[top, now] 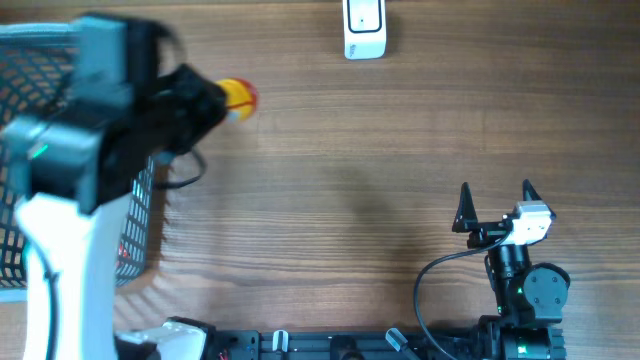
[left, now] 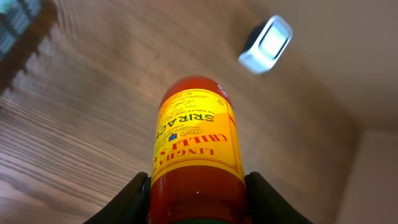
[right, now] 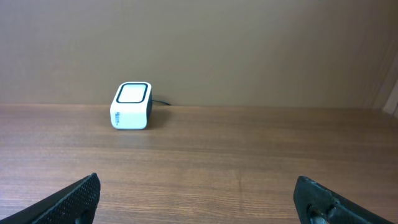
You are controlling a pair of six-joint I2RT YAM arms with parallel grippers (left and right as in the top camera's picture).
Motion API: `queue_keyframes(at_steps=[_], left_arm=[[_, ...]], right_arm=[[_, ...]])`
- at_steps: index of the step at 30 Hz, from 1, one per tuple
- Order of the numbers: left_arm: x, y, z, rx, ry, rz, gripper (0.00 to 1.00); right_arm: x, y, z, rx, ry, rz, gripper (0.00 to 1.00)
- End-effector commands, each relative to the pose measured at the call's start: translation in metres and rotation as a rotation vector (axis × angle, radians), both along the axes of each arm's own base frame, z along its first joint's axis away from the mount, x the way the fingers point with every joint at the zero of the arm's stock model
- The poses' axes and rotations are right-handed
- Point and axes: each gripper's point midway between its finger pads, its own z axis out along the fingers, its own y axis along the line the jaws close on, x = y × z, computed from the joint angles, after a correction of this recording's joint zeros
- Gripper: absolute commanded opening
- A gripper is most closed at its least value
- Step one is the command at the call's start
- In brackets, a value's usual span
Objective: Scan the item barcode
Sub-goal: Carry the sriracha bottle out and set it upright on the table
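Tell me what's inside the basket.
Mostly hidden: the left arm covers the basket. Through its mesh I can make out only a small red patch, unidentifiable.

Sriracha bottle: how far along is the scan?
Done: the left gripper is shut on the sriracha bottle, outside the basket. In hand: the bottle is held well short of the scanner. Left: bring its barcode to the scanner window; no barcode shows yet. The right gripper is open, apart.

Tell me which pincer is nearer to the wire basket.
Left. The left pincer, gripping a sauce bottle, hangs just beside the basket; the right pincer sits open far across the table.
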Motion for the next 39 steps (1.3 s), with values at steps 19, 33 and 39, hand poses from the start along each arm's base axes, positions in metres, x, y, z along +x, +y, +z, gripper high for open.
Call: queue_keyframes(at_steps=[19, 33, 39], left_arm=[[0.046, -0.146, -0.2, 0.341, 0.366, -0.729, 0.23], [0.044, -0.169, -0.21, 0.224, 0.356, -0.772, 0.25], [0.036, -0.16, -0.238, 0.273, 0.427, -0.821, 0.25]], right_arm=[[0.0, -0.001, 0.0, -0.017, -0.003, -0.01, 1.0], [0.0, -0.001, 0.0, -0.017, -0.003, -0.01, 1.0], [0.0, -0.002, 0.0, -0.017, -0.003, -0.01, 1.0]])
